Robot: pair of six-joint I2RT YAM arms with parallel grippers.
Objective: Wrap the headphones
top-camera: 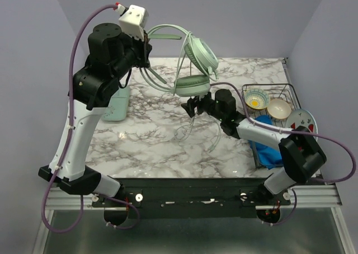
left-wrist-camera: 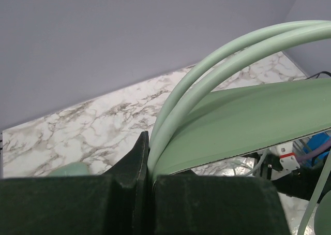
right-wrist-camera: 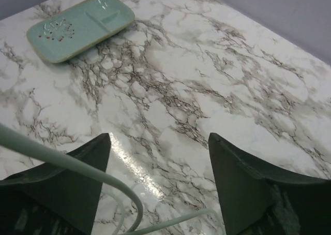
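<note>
so the left gripper (top-camera: 146,53) is clamped tight on the headband of the headphones (top-camera: 200,53). it's holding them up in the air around 12 o'clock over the marble table (top-camera: 145,145), and my guess is that's so the cable (top-camera: 188,132) hangs free for looping. the ear cups dangle off toward 3 o'clock from the grip. the right gripper (top-camera: 193,106) sits just under the lower cup, jaws wide apart, nothing pinched. on its wrist cam the cable crosses by its 9 o'clock finger, so it looks lined up to catch it. the mint divided plate lies flat at 9 o'clock, well apart from all this.
</note>
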